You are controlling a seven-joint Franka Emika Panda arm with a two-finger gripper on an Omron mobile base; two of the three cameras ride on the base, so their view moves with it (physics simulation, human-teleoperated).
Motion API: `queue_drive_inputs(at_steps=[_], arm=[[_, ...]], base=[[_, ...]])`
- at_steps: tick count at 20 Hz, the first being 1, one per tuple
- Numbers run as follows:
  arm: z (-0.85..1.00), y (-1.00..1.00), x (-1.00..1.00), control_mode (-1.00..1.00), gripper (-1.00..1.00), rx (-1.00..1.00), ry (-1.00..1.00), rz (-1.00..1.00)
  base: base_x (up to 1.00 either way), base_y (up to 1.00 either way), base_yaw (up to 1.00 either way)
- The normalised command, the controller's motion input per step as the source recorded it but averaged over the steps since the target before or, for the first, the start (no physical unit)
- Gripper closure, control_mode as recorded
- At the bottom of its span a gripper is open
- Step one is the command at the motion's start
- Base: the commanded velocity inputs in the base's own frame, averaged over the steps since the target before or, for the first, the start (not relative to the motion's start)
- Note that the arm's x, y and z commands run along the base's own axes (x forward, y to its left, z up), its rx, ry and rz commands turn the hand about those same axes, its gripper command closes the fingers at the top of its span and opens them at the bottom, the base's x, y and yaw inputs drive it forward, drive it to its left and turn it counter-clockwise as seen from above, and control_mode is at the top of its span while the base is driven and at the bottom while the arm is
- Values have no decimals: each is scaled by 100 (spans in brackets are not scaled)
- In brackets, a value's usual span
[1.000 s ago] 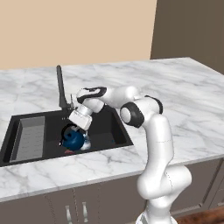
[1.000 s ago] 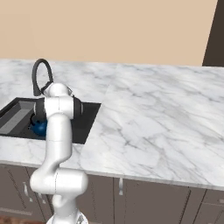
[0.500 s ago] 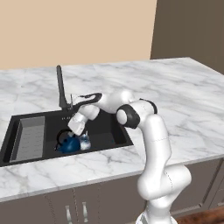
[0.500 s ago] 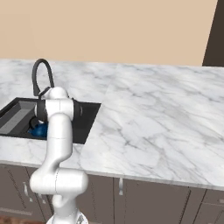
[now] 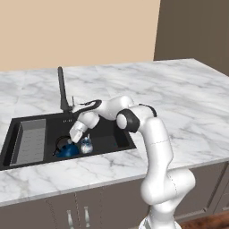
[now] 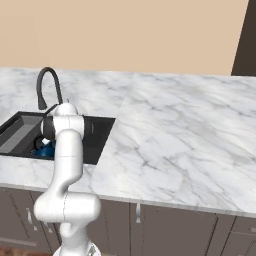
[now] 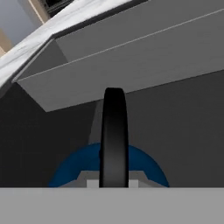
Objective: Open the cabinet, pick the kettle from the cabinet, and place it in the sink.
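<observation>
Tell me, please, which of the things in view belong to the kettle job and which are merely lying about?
Part of the job:
- kettle, down in the sink
- sink
- claw, shut on the kettle's black handle

Just lying about:
- small clear jar beside the kettle
- faucet
- grey ribbed tray

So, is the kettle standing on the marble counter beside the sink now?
No, the kettle sits low inside the black sink basin, below the counter surface, with the gripper at its handle.

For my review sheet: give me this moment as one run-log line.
stage: placing | gripper: shut on kettle handle | kettle: low in sink, beside glass jar | release: not yet done
</observation>
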Motion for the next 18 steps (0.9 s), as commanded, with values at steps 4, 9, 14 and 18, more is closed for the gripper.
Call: queue_drive_inputs(at_steps=[4, 9, 14, 18], arm=[[-25, 18, 6, -100, 100, -9, -6, -5], [-20, 10, 16, -100, 100, -9, -9, -1], [-20, 9, 9, -100, 100, -3, -14, 0], [-19, 10, 11, -100, 100, 0, -15, 0]], base=[[0, 0, 0], [0, 0, 0], [0, 0, 0], [0, 0, 0]])
